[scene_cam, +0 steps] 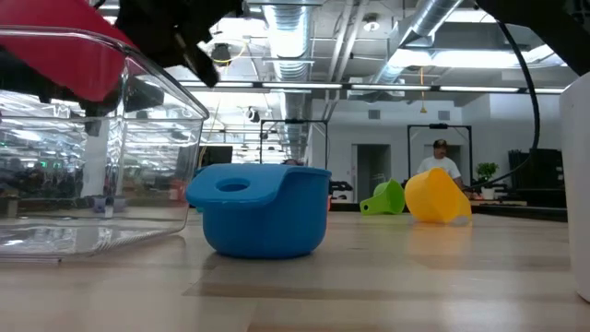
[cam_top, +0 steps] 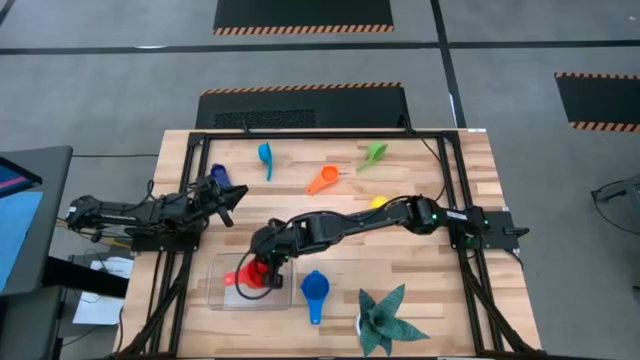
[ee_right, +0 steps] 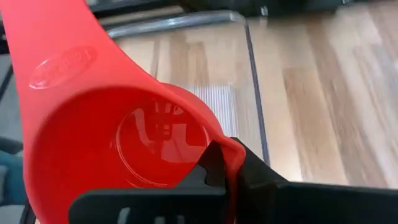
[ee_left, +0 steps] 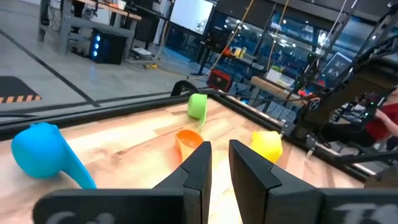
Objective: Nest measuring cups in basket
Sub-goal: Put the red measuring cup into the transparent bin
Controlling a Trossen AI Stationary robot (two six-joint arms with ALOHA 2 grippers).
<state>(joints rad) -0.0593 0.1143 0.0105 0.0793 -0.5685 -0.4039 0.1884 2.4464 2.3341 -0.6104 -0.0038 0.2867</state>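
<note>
The right gripper (cam_top: 263, 268) has its fingers clamped on the rim of the red cup (ee_right: 124, 124), holding it over the clear basket (cam_top: 215, 295). The left gripper (cam_top: 222, 193) waits narrowly open. Six cups still lie on the counter (cam_top: 440, 290): dark blue (cam_top: 315, 289), blue, yellow (scene_cam: 436, 195), green (cam_top: 374, 153), orange (cam_top: 322, 180) and light blue (cam_top: 265, 155).

Glossy smooth red plastic cup (ee_right: 118, 137), clear shiny plastic basket (scene_cam: 138, 129), table (cam_top: 440, 270) — pale, smooth wood planks
</note>
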